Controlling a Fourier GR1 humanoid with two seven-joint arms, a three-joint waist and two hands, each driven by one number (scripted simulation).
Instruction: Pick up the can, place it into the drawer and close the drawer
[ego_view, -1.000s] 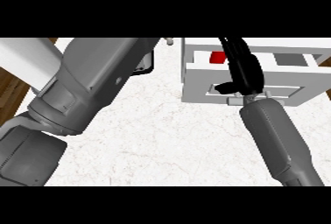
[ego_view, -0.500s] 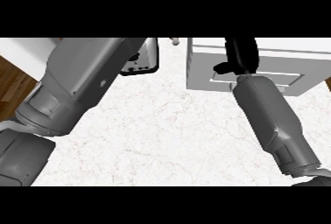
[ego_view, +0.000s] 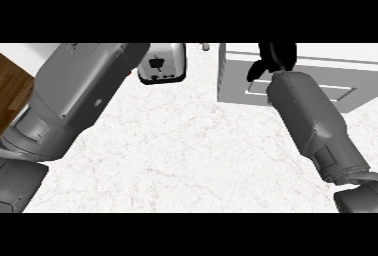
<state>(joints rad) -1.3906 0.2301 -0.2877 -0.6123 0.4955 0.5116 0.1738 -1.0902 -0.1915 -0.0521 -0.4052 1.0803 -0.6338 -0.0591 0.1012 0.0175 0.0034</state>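
The white drawer unit (ego_view: 238, 75) stands at the back right of the counter, and its drawer front (ego_view: 347, 92) sits flush with the box. No can shows anywhere in the head view. My right hand (ego_view: 275, 56) rests against the drawer front near its top edge, fingers fairly straight and the thumb hanging down, holding nothing. Its grey forearm (ego_view: 314, 122) runs in from the lower right. Only the forearm (ego_view: 77, 100) of my left arm shows, at the left; its hand lies beyond the top edge.
A silver toaster (ego_view: 162, 62) stands at the back centre, just right of the left forearm. The white marble counter (ego_view: 184, 150) spreads between the arms. Wooden floor (ego_view: 13, 85) shows past the counter's left edge.
One second ago the drawer stood open with the red can inside. My right hand has pushed it in, so the drawer is shut and the can is hidden.
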